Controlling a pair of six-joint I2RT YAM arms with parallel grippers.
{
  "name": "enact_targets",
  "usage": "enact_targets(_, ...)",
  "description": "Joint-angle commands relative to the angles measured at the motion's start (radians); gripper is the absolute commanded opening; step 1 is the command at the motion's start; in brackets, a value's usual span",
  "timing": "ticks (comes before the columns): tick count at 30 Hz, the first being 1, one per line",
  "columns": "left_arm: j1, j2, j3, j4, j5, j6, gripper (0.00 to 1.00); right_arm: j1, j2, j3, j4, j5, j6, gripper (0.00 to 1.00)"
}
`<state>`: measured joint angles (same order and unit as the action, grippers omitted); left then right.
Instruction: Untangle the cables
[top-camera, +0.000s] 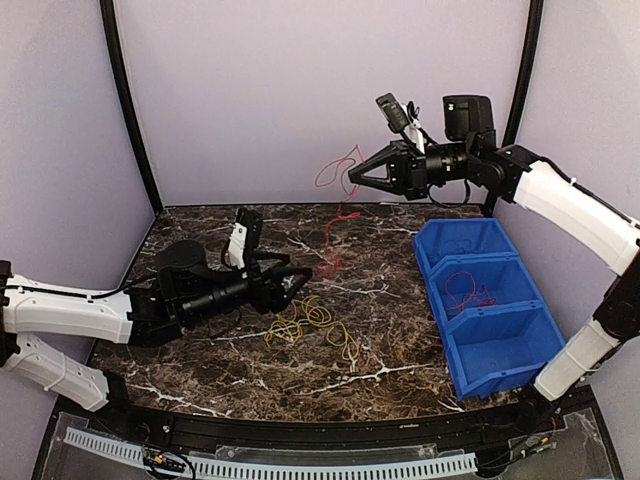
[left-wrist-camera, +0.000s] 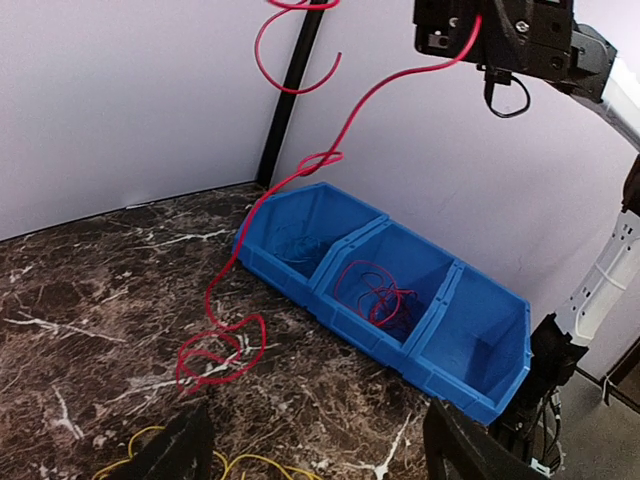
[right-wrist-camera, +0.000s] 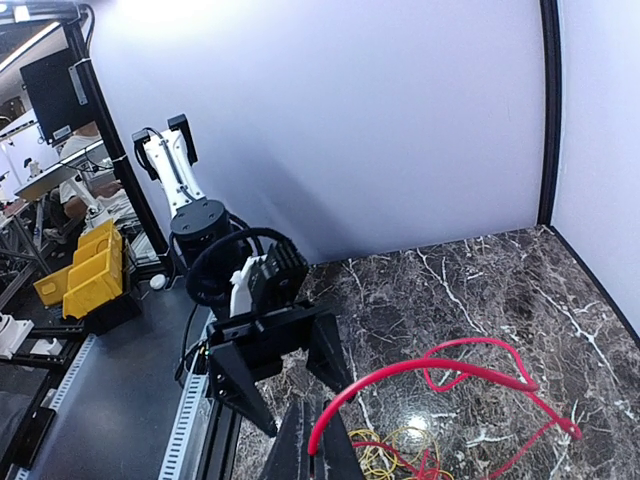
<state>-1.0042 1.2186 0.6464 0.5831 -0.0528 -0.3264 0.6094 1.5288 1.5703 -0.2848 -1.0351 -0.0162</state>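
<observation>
Broadly, the marble worktop (top-camera: 400, 350) keeps open room between the yellow cable (top-camera: 310, 322), near its centre, and the blue bin (top-camera: 500, 350) along the right edge. Over the back edge, the raised right gripper (top-camera: 353, 178) pinches a red cable (top-camera: 328, 264) trailing to the centre. The left gripper (top-camera: 303, 277) gapes beside it.

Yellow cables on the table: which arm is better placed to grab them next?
Left, likely. The left tool is open and lower down, though well above the table; the right tool is high up, shut on the red cable.
</observation>
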Motion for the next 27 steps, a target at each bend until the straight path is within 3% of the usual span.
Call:
enact_targets(1,-0.076,0.1,0.007,0.235,-0.019,0.014,0.76,-0.012,-0.035,-0.003,0.049,0.014,0.047,0.0)
enact_targets(5,-0.116,0.244,0.063,0.231,-0.194,0.091,0.76,-0.016,-0.036,0.005,0.054,0.006,0.067,0.0)
enact_targets(8,-0.12,0.328,0.093,0.274,-0.242,0.137,0.76,-0.019,-0.04,0.003,0.066,-0.006,0.088,0.0)
enact_targets(10,-0.119,0.398,0.112,0.364,-0.195,0.172,0.76,-0.022,-0.042,-0.001,0.077,-0.016,0.102,0.0)
enact_targets(13,-0.119,0.534,0.153,0.532,0.011,0.193,0.76,-0.037,-0.044,0.0,0.091,-0.023,0.118,0.0)
enact_targets(15,-0.119,0.614,0.208,0.565,0.113,0.187,0.75,-0.046,-0.046,0.002,0.097,-0.022,0.124,0.0)
enact_targets(17,-0.119,0.678,0.269,0.563,0.13,0.168,0.73,-0.054,-0.05,0.0,0.104,-0.024,0.131,0.0)
enact_targets(21,-0.117,0.759,0.34,0.572,0.01,0.154,0.69,-0.064,-0.059,-0.007,0.12,-0.038,0.146,0.0)
enact_targets(24,-0.104,0.792,0.373,0.547,-0.122,0.11,0.6,-0.069,-0.062,-0.005,0.128,-0.05,0.156,0.0)
enact_targets(27,-0.098,0.788,0.345,0.592,-0.106,0.07,0.55,-0.072,-0.065,0.002,0.131,-0.059,0.163,0.0)
